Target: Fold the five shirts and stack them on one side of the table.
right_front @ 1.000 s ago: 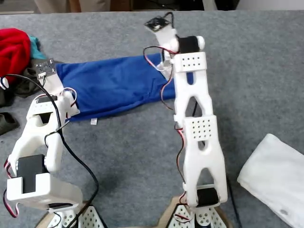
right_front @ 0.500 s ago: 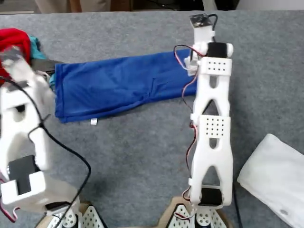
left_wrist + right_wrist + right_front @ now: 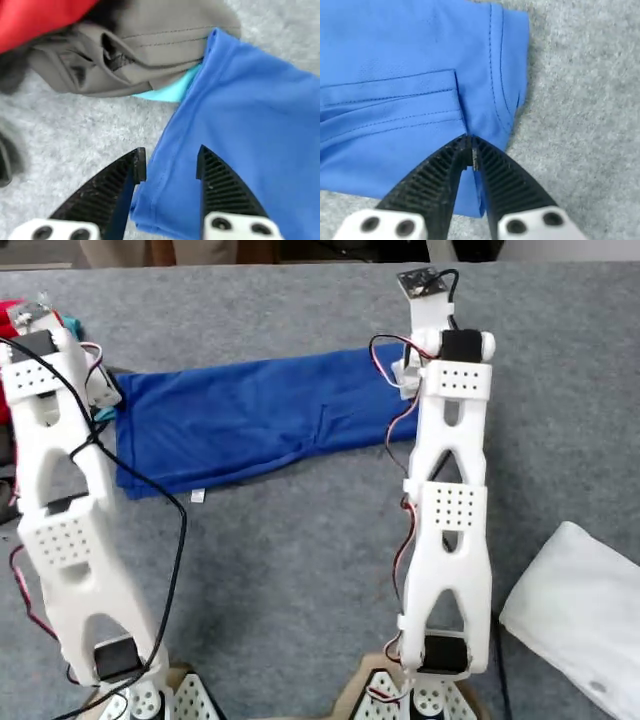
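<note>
Garment pile, unfolded: red garment (image 3: 35,20), olive-grey garment (image 3: 150,50) and a sliver of teal garment (image 3: 170,91). All lie beyond the left gripper's fingertips, and the olive-grey one touches the blue shirt's corner.

Left gripper (image 3: 170,160): fingers moderately apart, holding nothing. They straddle the hemmed edge of the blue shirt (image 3: 250,420), one finger over the bare grey table cover (image 3: 280,590), the other over blue cloth.

Blue shirt: lies as a long band between the two grippers, one end at the left fingers and the other at the right fingers. By the look of it, already narrowed lengthwise.

Right gripper (image 3: 471,146): fingers closed together, tips pinching a fold of the blue shirt just inside its end hem. Bare cover lies just beyond that hem.

White shirt (image 3: 580,610): folded, well apart from both sets of fingers, at the table's right edge. Probably the start of the stack.

Step in hand, as judged: one of the five shirts mid-fold, one end gripped and the other not yet taken. The next move calls for the left fingers to drop and close on the edge they straddle. Both ends then need carrying across together, so the band halves without dragging the pile along.
</note>
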You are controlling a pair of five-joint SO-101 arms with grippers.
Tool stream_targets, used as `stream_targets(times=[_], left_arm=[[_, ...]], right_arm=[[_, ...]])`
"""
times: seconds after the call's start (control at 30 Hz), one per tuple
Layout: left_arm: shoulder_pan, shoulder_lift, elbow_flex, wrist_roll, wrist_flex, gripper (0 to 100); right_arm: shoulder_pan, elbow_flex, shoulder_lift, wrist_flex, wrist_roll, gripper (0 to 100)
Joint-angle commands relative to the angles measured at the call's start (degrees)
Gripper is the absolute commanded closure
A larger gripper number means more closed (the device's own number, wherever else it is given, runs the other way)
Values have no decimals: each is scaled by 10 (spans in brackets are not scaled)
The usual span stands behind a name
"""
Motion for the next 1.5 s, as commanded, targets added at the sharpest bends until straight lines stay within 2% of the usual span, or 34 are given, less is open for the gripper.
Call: stream_targets(times=[0.0,0.23,0.97,1.23,1.47], left_arm=[[4,72,-146,-33,62,818],[-1,160,-248,-47,106,819],[17,167,-218,-47,105,817],[8,167,-194,-80,102,818],[18,203,-191,-80,78,818]], right_arm=[[9,-25,1,-18,10,994],[7,-25,4,-20,11,994],[6,-24,6,-20,11,994],[6,-24,6,-20,11,994],[6,-25,16,-21,11,994]])
